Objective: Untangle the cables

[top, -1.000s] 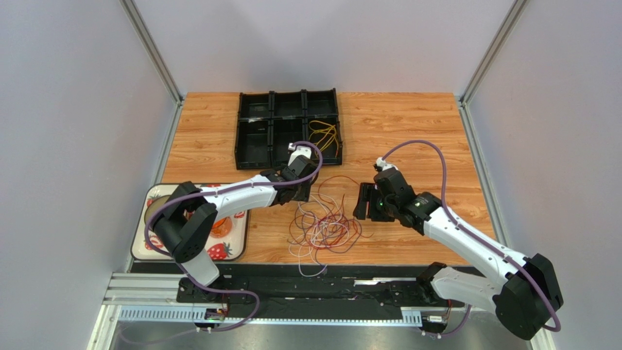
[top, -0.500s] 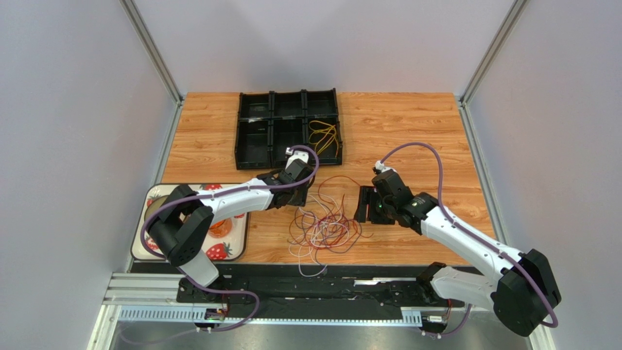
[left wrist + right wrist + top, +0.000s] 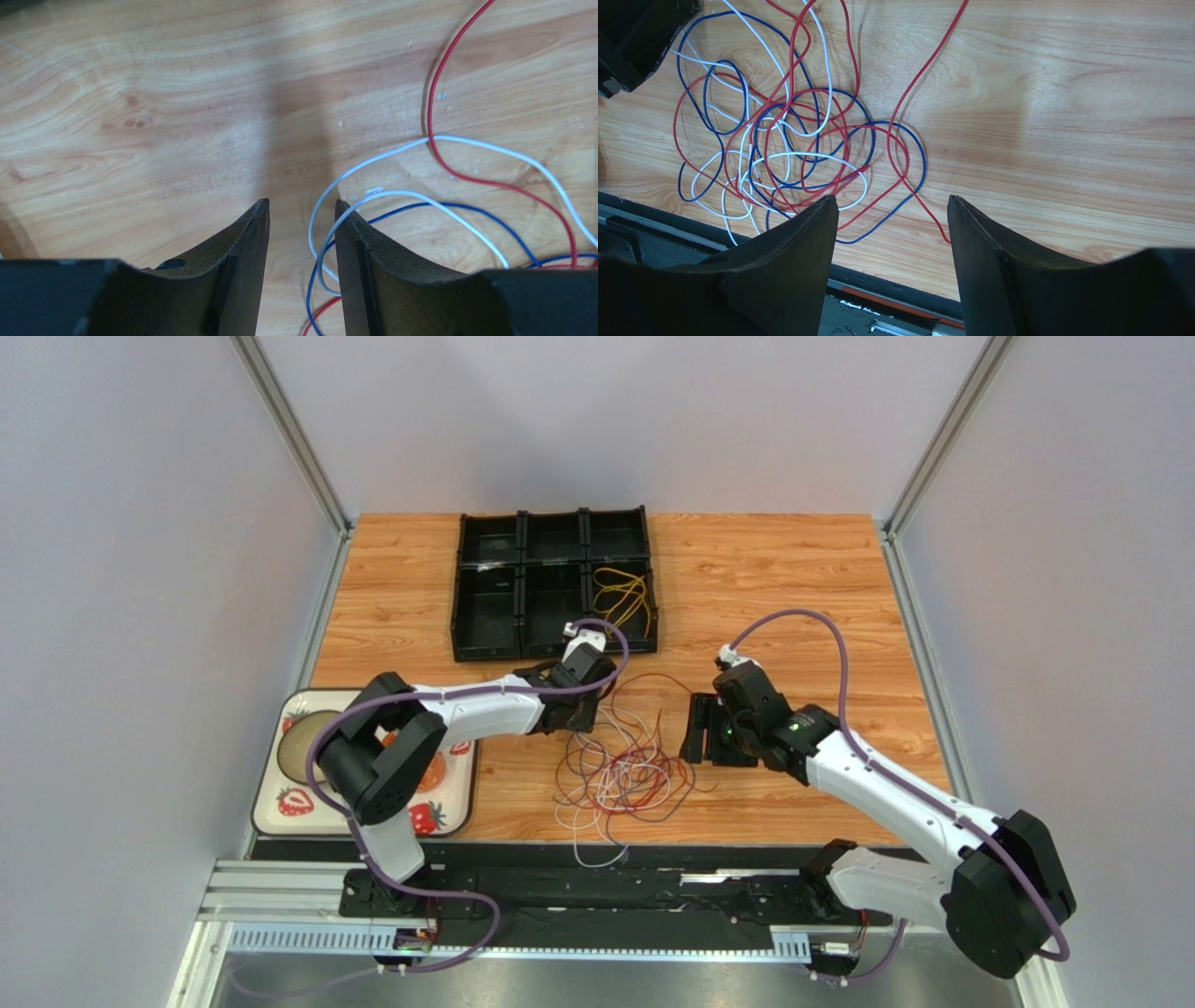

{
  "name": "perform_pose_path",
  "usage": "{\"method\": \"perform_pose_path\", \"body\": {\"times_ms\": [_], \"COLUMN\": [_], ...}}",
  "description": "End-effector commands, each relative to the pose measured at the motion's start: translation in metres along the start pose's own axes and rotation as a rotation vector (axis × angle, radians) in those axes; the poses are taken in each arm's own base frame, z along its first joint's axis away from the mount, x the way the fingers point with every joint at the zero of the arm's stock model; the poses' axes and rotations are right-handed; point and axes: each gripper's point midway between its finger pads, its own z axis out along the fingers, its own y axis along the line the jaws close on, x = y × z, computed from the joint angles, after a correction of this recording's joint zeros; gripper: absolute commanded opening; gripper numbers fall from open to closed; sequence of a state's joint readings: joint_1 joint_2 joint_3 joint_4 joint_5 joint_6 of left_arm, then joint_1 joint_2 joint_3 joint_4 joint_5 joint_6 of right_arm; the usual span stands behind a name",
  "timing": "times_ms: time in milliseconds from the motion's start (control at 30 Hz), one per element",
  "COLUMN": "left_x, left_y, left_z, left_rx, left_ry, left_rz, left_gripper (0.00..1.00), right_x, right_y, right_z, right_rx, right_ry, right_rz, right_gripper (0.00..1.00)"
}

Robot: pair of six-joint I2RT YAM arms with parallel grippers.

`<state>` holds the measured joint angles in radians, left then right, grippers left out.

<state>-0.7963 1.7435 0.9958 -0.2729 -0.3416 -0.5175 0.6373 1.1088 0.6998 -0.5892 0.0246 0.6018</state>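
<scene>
Hovering low at the far-left edge of the tangle, the left arm point(image 3: 477, 703) holds its jaws slightly parted and empty, seemingly lining up on a white strand, while the right arm point(image 3: 870, 777) hangs just right of the heap, jaws spread wide on nothing. The cables point(image 3: 624, 770), red, blue and white loops, lie knotted on the wooden surface point(image 3: 800, 574) between both arms; yellow ones sit in the near-right compartment of a black tray point(image 3: 487, 609) farther back. Plain grey walls point(image 3: 169, 546) enclose the surface, with a strawberry-patterned mat point(image 3: 288, 805) at near left.
</scene>
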Motion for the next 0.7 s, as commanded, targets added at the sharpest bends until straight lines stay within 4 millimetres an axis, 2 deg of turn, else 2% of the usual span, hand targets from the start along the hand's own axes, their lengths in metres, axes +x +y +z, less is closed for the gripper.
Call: {"method": "perform_pose_path", "body": {"times_ms": [0, 67, 367, 533, 567, 667], "left_x": [-0.013, -0.017, -0.013, -0.005, -0.004, -0.005], "left_y": [-0.003, -0.002, -0.003, -0.002, -0.002, -0.001], "left_z": [0.008, 0.009, 0.017, 0.022, 0.023, 0.020], "left_rx": [0.002, 0.003, 0.007, 0.005, 0.004, 0.003], "left_ry": [-0.028, -0.035, -0.017, 0.003, 0.005, 0.008], "left_rz": [0.001, -0.005, -0.010, -0.009, -0.011, -0.007], "left_gripper": [0.47, 0.45, 0.28, 0.10, 0.02, 0.00], "right_x": [-0.004, -0.004, -0.004, -0.004, -0.004, -0.004], "right_y": [0.006, 0.006, 0.006, 0.006, 0.006, 0.006], "right_z": [0.004, 0.006, 0.011, 0.014, 0.014, 0.015], "right_rx": [-0.022, -0.020, -0.012, -0.008, -0.007, -0.008], "right_ry": [-0.014, -0.011, 0.000, 0.007, 0.006, 0.007], "right_rz": [0.003, 0.003, -0.003, 0.001, -0.001, 0.001], "right_gripper": [0.63, 0.62, 0.62, 0.62, 0.62, 0.62]}}
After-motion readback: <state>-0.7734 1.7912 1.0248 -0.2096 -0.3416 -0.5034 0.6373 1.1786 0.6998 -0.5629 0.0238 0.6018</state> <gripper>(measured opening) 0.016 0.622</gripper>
